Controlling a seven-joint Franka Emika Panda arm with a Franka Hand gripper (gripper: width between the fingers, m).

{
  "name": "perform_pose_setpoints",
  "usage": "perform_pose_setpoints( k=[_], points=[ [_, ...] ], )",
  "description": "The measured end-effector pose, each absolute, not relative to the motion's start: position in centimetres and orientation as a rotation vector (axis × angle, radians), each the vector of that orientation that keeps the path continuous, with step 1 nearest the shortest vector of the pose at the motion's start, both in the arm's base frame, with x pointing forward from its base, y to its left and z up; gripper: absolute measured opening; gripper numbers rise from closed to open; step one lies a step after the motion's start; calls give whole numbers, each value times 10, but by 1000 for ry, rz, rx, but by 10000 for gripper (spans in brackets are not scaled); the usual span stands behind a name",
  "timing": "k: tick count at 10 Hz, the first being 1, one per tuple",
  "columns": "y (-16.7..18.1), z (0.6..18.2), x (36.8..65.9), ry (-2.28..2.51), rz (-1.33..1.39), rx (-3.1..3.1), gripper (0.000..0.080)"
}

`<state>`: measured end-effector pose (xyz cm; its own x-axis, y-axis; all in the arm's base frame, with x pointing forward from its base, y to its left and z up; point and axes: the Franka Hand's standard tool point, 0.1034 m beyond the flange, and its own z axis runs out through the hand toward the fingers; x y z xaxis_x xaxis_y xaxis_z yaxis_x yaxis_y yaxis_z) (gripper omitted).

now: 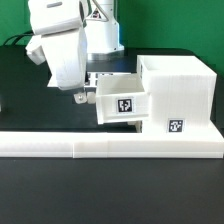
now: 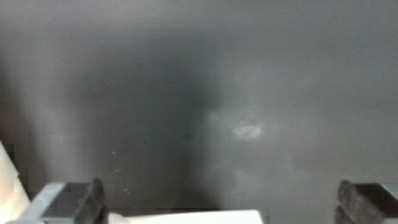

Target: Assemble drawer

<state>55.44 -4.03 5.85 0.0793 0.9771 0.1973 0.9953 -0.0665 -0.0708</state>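
A robotics lab bench: a white robot arm [image 1: 62,48] works over a black table [image 1: 30,95] bounded by a low white wall [image 1: 110,143], with tagged white plastic parts [image 1: 124,103].

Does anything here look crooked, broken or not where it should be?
One thing: a small box sticks partway out of the big white casing rather than sitting flush, pointing toward the exterior view's left. That looks like an unfinished step, not damage. The gripper hangs beside it, apparently open and empty.
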Motion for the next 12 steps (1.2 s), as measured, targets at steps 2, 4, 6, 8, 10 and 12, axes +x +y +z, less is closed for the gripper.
perform_pose_setpoints(
  k=[2,4,6,8,10,12],
  points=[
    [-18,57,559,-1959,-144,-2208,649],
    [-8,56,565,-1905,-138,-2269,649],
    [-3,57,566,-1902,-104,-2278,649],
    [-1,56,565,-1875,-72,-2309,651],
    [-1,59,567,-1869,-24,-2301,653],
    [-1,57,565,-1868,-24,-2301,653]
  ],
)
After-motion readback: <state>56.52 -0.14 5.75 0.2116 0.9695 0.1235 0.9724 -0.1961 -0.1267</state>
